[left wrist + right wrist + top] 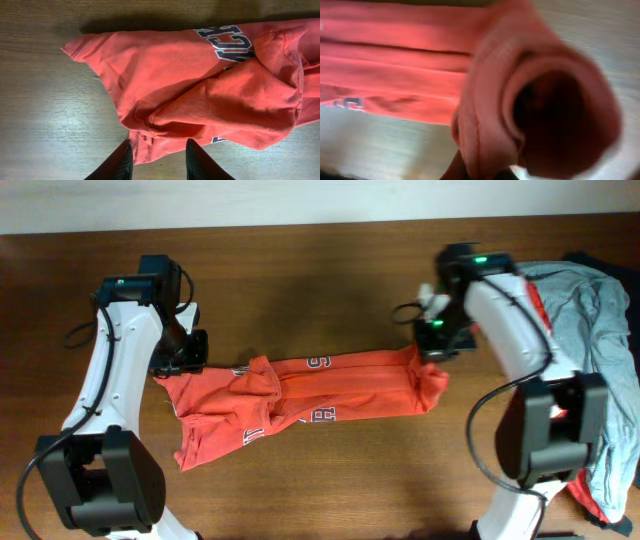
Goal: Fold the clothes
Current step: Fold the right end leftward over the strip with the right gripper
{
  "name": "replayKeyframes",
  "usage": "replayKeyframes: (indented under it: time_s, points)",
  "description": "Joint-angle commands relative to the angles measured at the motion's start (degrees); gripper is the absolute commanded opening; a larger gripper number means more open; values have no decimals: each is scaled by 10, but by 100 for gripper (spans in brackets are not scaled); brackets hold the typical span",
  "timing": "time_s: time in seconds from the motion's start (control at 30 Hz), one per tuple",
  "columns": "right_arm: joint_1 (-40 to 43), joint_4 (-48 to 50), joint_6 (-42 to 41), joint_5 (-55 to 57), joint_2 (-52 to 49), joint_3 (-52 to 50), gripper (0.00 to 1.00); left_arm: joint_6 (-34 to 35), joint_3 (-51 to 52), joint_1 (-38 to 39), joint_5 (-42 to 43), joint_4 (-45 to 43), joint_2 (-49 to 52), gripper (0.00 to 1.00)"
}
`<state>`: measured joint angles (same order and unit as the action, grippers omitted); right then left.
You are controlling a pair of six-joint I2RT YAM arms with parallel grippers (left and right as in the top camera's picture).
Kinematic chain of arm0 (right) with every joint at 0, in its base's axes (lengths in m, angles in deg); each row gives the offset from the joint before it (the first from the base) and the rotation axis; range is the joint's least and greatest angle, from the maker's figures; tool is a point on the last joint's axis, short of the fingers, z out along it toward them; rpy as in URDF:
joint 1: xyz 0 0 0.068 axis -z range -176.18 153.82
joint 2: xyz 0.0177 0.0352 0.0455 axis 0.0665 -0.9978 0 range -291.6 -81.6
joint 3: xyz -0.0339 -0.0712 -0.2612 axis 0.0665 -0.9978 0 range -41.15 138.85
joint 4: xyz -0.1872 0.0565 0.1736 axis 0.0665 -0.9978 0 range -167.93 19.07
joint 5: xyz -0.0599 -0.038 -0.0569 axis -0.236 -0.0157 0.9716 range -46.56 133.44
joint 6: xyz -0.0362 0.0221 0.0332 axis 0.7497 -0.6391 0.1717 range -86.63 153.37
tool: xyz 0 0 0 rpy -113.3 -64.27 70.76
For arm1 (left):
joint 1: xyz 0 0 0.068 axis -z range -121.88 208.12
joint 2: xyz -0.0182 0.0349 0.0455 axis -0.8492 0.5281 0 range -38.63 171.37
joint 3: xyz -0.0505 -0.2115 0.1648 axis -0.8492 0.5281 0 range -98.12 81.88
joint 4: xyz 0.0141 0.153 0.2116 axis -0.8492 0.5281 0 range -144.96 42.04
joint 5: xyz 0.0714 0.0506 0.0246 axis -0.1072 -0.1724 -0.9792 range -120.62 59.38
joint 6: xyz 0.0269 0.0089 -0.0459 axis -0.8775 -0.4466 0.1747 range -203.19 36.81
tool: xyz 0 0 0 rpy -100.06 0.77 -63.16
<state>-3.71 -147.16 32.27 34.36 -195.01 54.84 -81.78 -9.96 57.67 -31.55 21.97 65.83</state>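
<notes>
On the wooden surface [320, 480] the orange T-shirt [300, 395] lies crumpled between the left fingers [122, 161], part open in the air above it, and the right fingers [456, 171], seemingly pinching bunched cloth. Likely soft, light, limp: best gripped at its edges.

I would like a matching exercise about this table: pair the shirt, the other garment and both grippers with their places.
1. orange shirt
2. grey garment
3. left gripper
4. right gripper

A. heaped at the right edge of the table
B. at the shirt end nearest the grey heap
C. stretched across the middle
D. at the shirt end farthest from the grey heap

Pairs: 1-C, 2-A, 3-D, 4-B
</notes>
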Motion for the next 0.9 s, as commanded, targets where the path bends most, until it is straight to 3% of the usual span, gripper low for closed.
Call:
replayKeyframes:
  time_s: [0.0, 0.33, 0.87]
  points:
    - [-80, 17, -55, 23, 8, 7, 4, 7, -1, -1, -4, 1, 1, 35]
    - [-207, 96, -70, 23, -24, 7, 4, 8, -1, -1, 1, 3, 1, 35]
    - [-257, 129, -67, 16, -47, 7, 8, 8, -1, -1, 1, 2, 1, 35]
